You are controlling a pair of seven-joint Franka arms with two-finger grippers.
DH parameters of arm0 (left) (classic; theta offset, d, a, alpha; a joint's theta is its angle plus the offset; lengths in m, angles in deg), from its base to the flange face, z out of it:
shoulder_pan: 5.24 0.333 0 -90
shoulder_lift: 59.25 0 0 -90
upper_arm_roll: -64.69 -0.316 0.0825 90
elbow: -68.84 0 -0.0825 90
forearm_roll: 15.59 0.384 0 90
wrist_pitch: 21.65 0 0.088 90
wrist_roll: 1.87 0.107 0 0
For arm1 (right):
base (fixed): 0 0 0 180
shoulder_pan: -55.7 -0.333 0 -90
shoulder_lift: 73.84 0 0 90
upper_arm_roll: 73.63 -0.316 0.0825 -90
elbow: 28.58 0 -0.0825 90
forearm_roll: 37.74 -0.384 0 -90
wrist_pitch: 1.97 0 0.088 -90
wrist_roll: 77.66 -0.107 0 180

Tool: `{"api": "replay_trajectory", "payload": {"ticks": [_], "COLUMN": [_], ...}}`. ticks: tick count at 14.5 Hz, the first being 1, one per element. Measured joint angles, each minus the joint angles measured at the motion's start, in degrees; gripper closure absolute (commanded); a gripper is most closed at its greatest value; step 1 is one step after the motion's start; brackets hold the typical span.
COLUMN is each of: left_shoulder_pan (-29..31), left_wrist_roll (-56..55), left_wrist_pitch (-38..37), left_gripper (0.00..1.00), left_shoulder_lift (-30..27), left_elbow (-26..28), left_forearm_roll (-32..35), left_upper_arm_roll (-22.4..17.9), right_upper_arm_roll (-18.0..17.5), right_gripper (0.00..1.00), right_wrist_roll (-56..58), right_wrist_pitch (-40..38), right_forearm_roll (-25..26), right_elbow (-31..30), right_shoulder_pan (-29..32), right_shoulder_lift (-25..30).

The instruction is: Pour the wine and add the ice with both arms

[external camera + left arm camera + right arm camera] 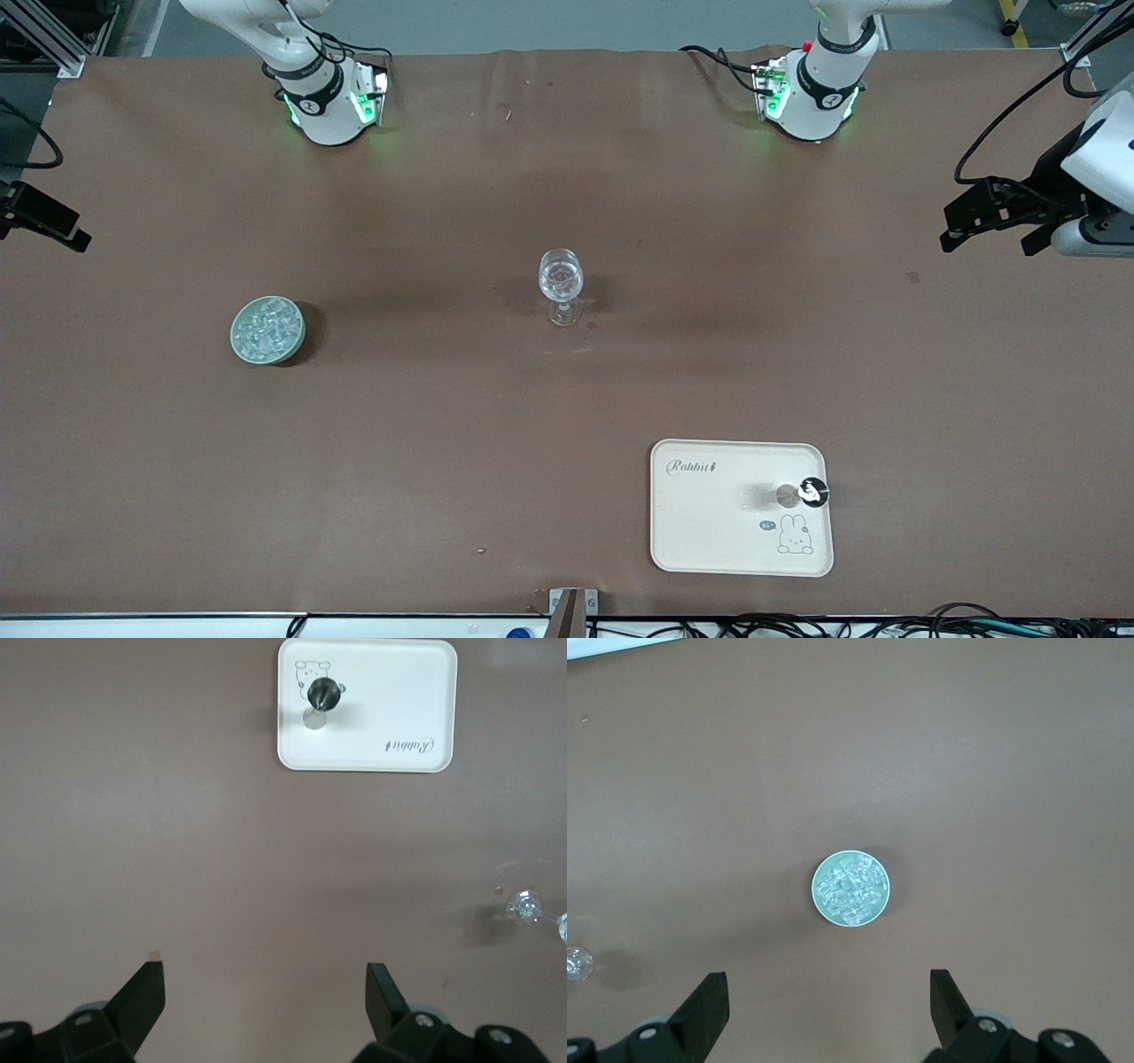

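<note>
Left gripper (266, 988) and right gripper (828, 992), each raised over the table (443, 443): jaws spread wide, nothing between them; both arms wait.

The front camera is looking down from high across the table (443, 443), facing the robots' bases along the top edge. Both wrist cameras are looking straight down from high up; all three are sharing the wine glass (561, 285), at each wrist frame's edge.
</note>
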Motion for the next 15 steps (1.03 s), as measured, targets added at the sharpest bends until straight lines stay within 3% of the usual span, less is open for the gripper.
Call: {"api": "replay_trajectory", "payload": {"ticks": [15], "left_shoulder_pan": [-1.5], "left_wrist_roll": [-0.5], "left_wrist_pitch": [-2.1], "left_gripper": [0.01], "left_shoulder_lift": [-0.8], "left_elbow": [0.0], "left_forearm_roll": [2.7], "left_upper_arm_roll": [0.0], "right_upper_arm_roll": [-0.3], "right_gripper": [0.0], "right_wrist_roll": [0.0], "right_wrist_pitch": [0.0], "right_forearm_roll": [0.0], "right_elbow": [0.0], "right_shoulder_pan": [-0.2], "right_shoulder_lift": [0.0]}}
